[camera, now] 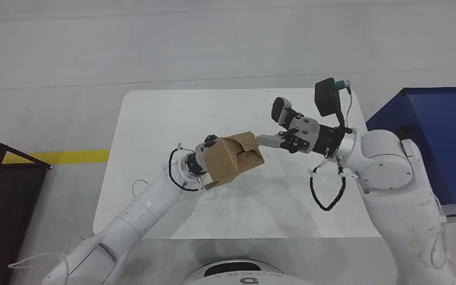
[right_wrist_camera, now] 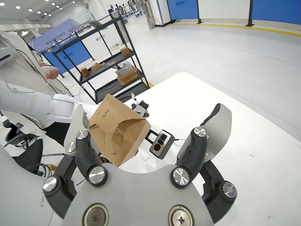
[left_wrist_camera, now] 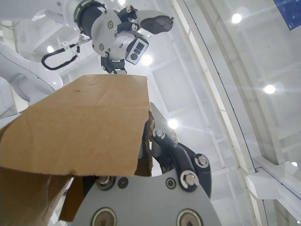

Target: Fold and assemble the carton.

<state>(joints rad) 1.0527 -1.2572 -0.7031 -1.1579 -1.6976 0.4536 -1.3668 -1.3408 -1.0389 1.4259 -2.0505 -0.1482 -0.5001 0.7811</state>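
Clamping carton [camera: 233, 159], left tool [camera: 209, 165]; right tool [camera: 274, 126] beside.

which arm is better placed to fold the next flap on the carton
Probably right. The left pincer is clamped on the carton, holding it above the table, so it is occupied. The right pincer is open and free, with one finger at the carton's flap end.
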